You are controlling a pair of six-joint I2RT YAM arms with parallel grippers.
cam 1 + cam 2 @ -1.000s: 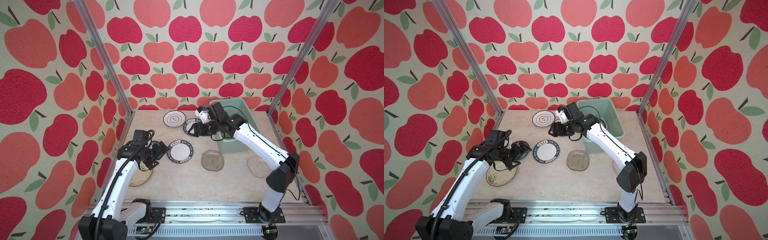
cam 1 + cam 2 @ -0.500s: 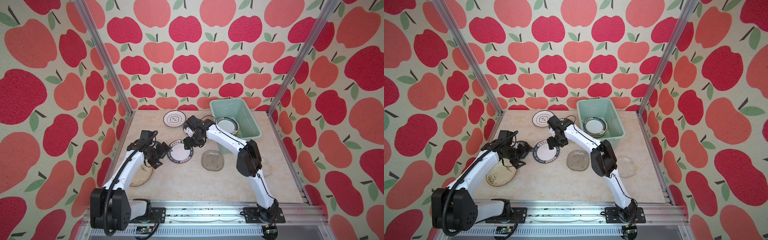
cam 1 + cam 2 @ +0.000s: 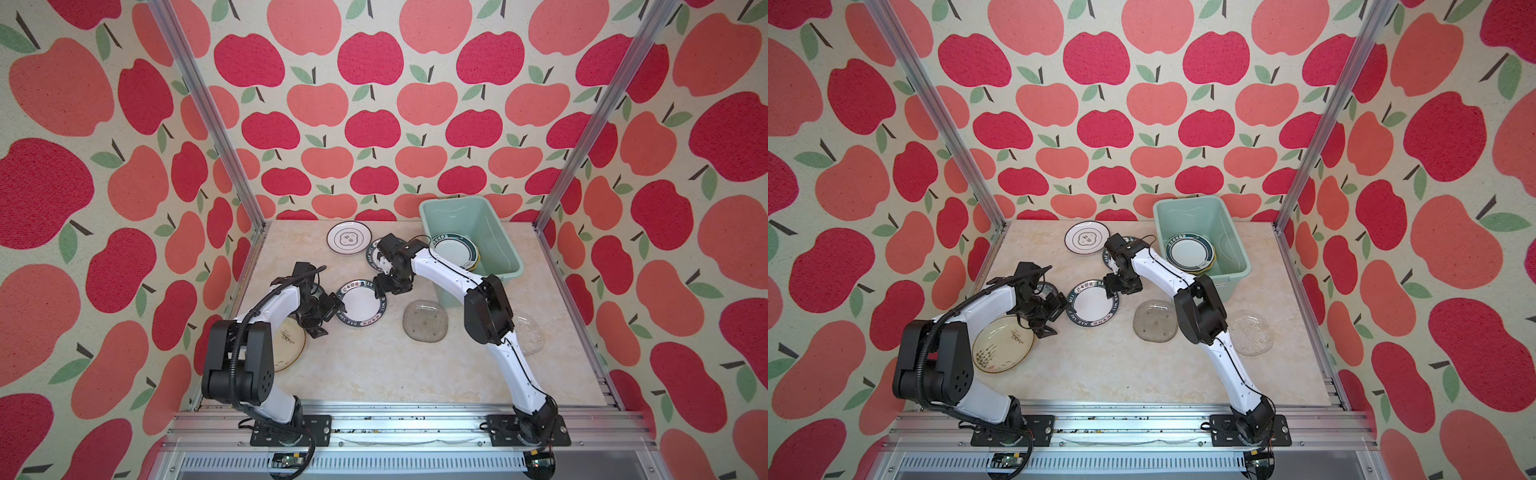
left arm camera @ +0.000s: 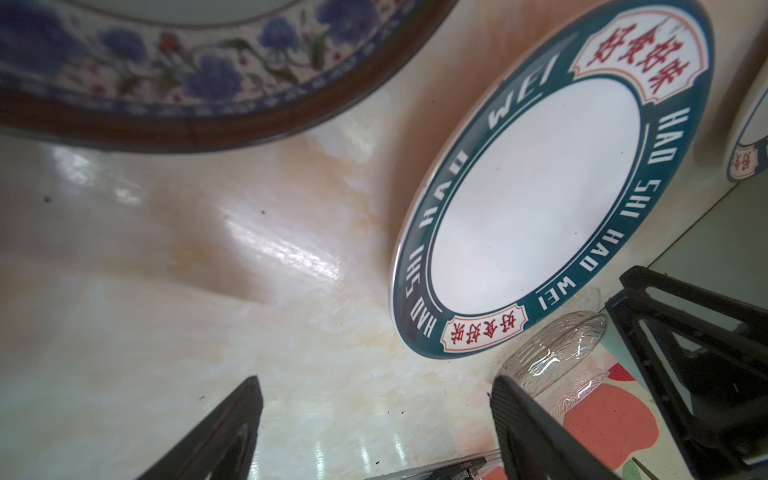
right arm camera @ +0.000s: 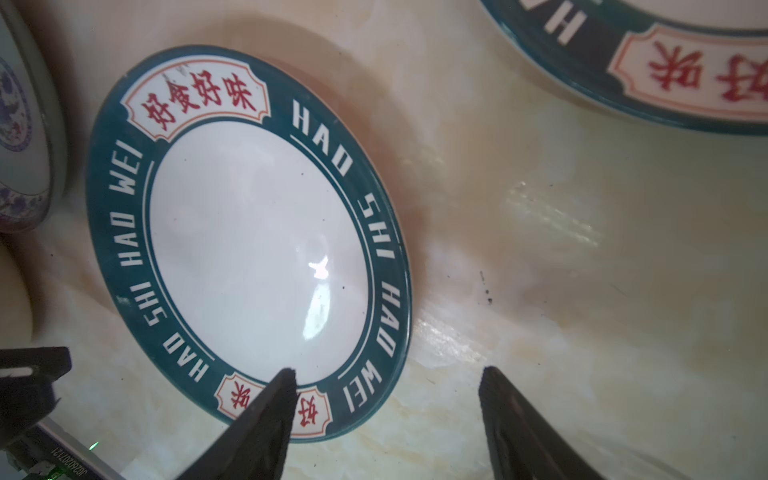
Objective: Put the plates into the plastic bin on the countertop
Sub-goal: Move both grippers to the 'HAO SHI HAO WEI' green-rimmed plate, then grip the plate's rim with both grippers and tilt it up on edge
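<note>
A white plate with a dark lettered rim (image 3: 360, 302) (image 3: 1093, 302) lies flat mid-countertop (image 3: 374, 374). My left gripper (image 3: 326, 318) (image 4: 374, 395) is open just off its left edge, over bare counter. My right gripper (image 3: 384, 286) (image 5: 386, 378) is open at the plate's far rim. One finger (image 5: 274, 399) is over the rim of this plate (image 5: 257, 241), the other over the counter. The mint plastic bin (image 3: 505, 249) (image 3: 1233, 253) at the back right holds stacked plates (image 3: 453, 251). A blue-patterned plate (image 4: 187, 83) lies close beside my left gripper.
A white emblem plate (image 3: 348, 237) and a second lettered plate (image 3: 372, 257), half under my right arm, lie near the back. Two clear glass plates (image 3: 424, 322) (image 3: 530, 332) sit right of centre. A cream plate (image 3: 1003, 343) lies by my left arm.
My right gripper has come away from the bin, left and forward, down to the middle lettered plate's far rim. My left gripper has shifted toward that plate's left edge.
</note>
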